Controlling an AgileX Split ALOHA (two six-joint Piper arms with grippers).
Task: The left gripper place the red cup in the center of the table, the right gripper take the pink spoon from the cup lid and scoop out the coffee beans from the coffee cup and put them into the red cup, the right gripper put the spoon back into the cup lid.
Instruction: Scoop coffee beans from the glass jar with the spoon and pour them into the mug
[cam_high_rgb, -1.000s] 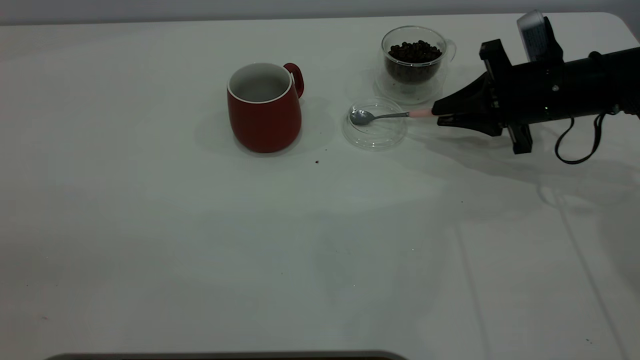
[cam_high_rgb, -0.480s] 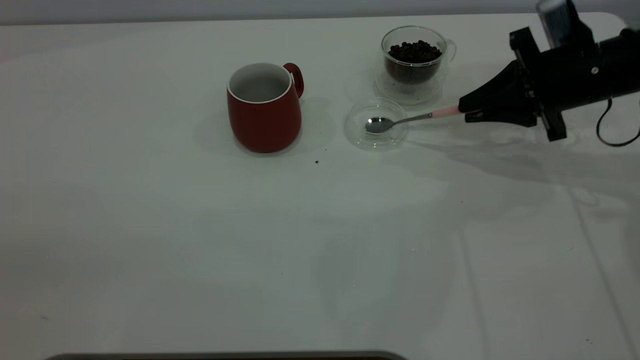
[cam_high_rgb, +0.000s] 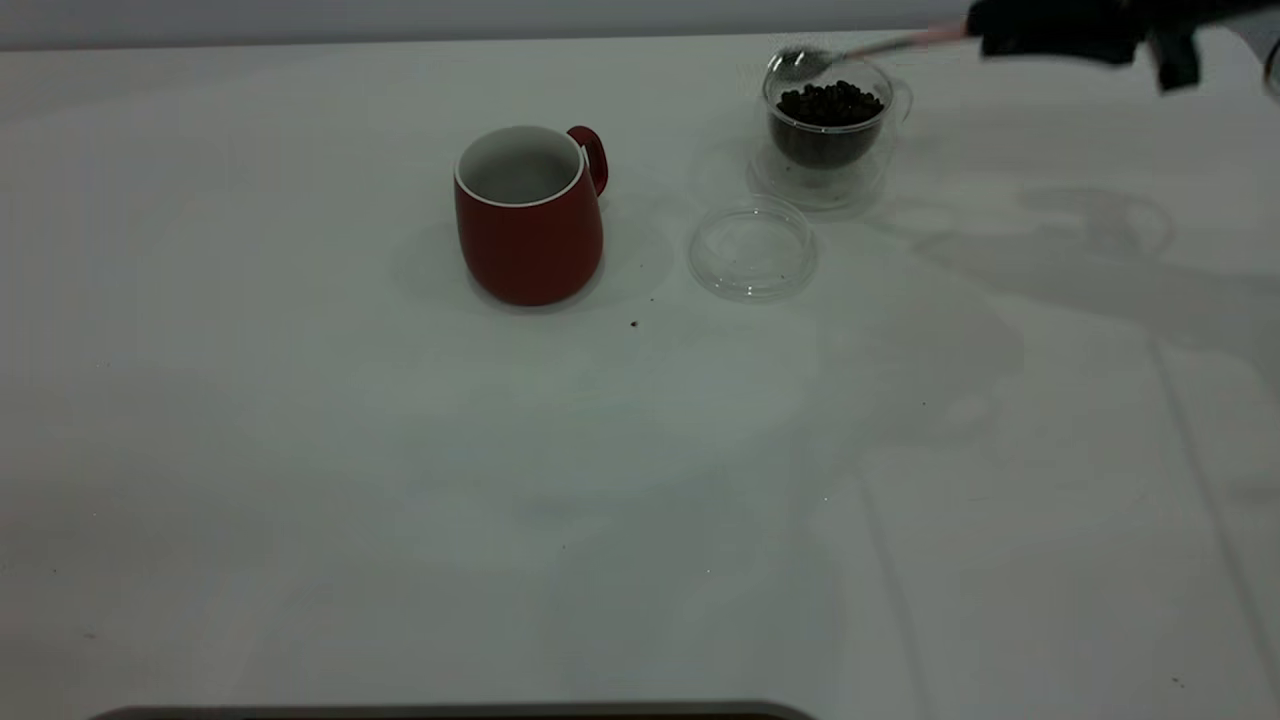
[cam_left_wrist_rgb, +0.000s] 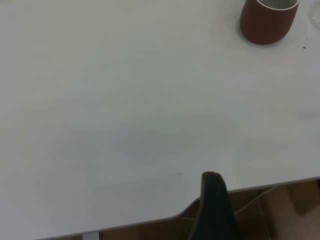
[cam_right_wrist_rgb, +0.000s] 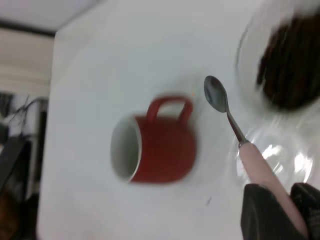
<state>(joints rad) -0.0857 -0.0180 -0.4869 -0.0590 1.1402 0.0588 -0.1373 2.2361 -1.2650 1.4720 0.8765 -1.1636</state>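
Observation:
The red cup (cam_high_rgb: 528, 215) stands upright and empty near the middle back of the table (cam_high_rgb: 400, 480); it also shows in the left wrist view (cam_left_wrist_rgb: 267, 22) and in the right wrist view (cam_right_wrist_rgb: 160, 142). My right gripper (cam_high_rgb: 985, 40) (cam_right_wrist_rgb: 285, 200) is shut on the pink handle of the pink spoon (cam_high_rgb: 860, 48) (cam_right_wrist_rgb: 240, 140). The spoon's empty metal bowl hangs at the far left rim of the coffee cup (cam_high_rgb: 826, 130) (cam_right_wrist_rgb: 292, 60), above the coffee beans (cam_high_rgb: 830, 105). The cup lid (cam_high_rgb: 752, 248) (cam_right_wrist_rgb: 300, 160) lies empty in front of the coffee cup. My left gripper (cam_left_wrist_rgb: 214, 200) is parked off the table's near edge.
A few dark specks (cam_high_rgb: 633, 323) lie on the table in front of the red cup. The table's edge (cam_left_wrist_rgb: 240, 189) shows in the left wrist view, with a brown cardboard box (cam_left_wrist_rgb: 280, 215) below it.
My right gripper has lifted the spoon out of the cup lid and carried it up and back to the coffee cup's rim. The lid is now empty.

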